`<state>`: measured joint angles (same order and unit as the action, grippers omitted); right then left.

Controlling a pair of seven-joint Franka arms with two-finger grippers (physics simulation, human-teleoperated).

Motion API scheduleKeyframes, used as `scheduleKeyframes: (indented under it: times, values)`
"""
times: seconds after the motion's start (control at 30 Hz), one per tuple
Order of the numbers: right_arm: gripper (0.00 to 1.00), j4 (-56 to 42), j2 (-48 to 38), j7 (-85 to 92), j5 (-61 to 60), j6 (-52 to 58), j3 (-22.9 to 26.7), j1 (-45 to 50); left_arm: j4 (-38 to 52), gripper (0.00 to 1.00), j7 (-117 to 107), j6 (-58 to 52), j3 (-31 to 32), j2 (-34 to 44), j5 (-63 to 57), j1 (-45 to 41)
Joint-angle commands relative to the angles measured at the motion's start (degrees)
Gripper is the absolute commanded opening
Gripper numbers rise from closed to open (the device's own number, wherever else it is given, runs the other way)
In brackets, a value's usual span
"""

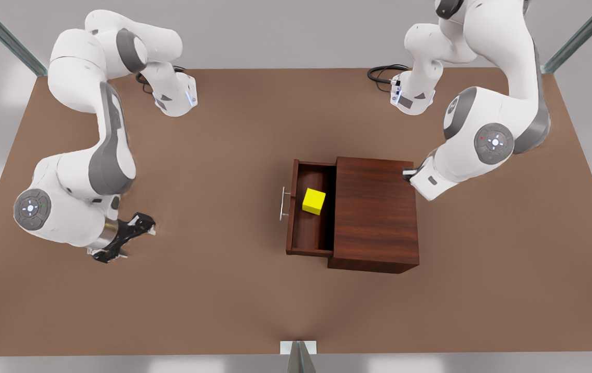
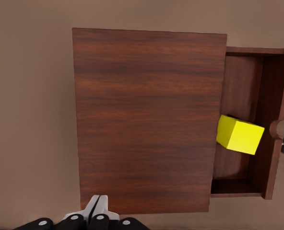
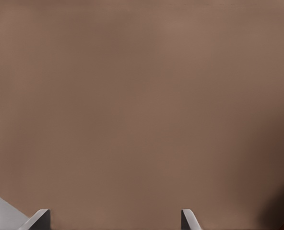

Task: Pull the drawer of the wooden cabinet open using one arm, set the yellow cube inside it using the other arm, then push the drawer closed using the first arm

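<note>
Cube (image 1: 314, 201) lies in the open drawer (image 1: 310, 243), so closing remains. Left gripper (image 2: 97, 211), fingers together and empty, hovers above the cabinet (image 1: 376, 212). Right gripper (image 1: 131, 234), spread and empty, waits well apart; the left one must reach the handle (image 1: 284, 203) and push.

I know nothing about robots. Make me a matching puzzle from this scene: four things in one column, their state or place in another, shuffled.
Things:
1. yellow cube
2. drawer
3. left tool
4. right tool

States or places:
A. pulled out of the wooden cabinet
B. open, over bare table, away from the cabinet
C. lying inside the drawer
D. shut, at an edge of the cabinet top

Pairs: 1-C, 2-A, 3-D, 4-B
</note>
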<state>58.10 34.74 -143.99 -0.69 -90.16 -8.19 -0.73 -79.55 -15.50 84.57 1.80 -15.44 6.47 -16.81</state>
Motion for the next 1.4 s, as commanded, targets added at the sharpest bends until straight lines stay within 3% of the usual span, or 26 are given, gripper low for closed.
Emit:
scheduleKeyframes:
  times: [0.0, 0.03, 0.1, 0.13, 0.2, 0.3, 0.4, 0.57, 0.87, 1.37]
  values:
    - [1.00, 9.2, -5.0, 113.1, 5.2, -7.1, 0.0, -4.9, 0.2, 0.02, -58.9, 3.8, 0.0, -0.9, 1.9, -3.7]
    - [1.00, 19.8, -11.0, 139.2, 5.5, -9.2, 0.6, -6.7, 0.3, 0.02, -67.7, 6.7, 0.0, -2.1, 1.5, -7.1]
    - [1.00, 34.6, -21.2, 145.0, 5.0, -10.0, 3.1, -6.4, 0.4, 0.02, -80.1, 10.9, 0.0, -3.7, 1.4, -11.8]
    - [1.00, 36.5, -22.3, 143.2, 5.0, -9.2, 2.7, -6.0, 0.4, 0.02, -87.8, 14.7, 0.0, -5.4, 1.4, -15.3]
    - [1.00, 36.3, -21.6, 139.9, 5.0, -8.0, 2.6, -5.6, 1.2, 0.02, -103.2, 22.4, -0.1, -9.0, -1.2, -22.1]
    - [1.00, 36.1, -21.5, 139.9, 5.1, -6.2, 2.6, -5.5, 4.2, 0.02, -112.1, 23.0, -0.1, -11.2, -1.1, -25.4]
    - [1.00, 36.0, -21.4, 140.1, 5.1, -4.8, 2.6, -5.9, 5.7, 0.02, -124.8, 33.2, -0.3, -18.0, -6.8, -31.3]
    - [1.00, 35.3, -21.1, 139.5, 5.0, -4.5, 2.6, -5.9, 12.8, 0.02, -130.6, 38.0, -0.6, -24.7, -10.0, -32.8]
    - [1.00, 35.2, -20.5, 138.0, 5.1, -4.2, 2.6, -5.5, 14.9, 0.02, -129.7, 40.3, -1.8, -32.8, -17.5, -33.5]
    - [1.00, 33.7, -19.4, 135.4, 5.2, -4.1, 2.5, -5.3, 14.0, 0.02, -118.2, 32.0, -2.5, -32.6, -20.3, -32.8]
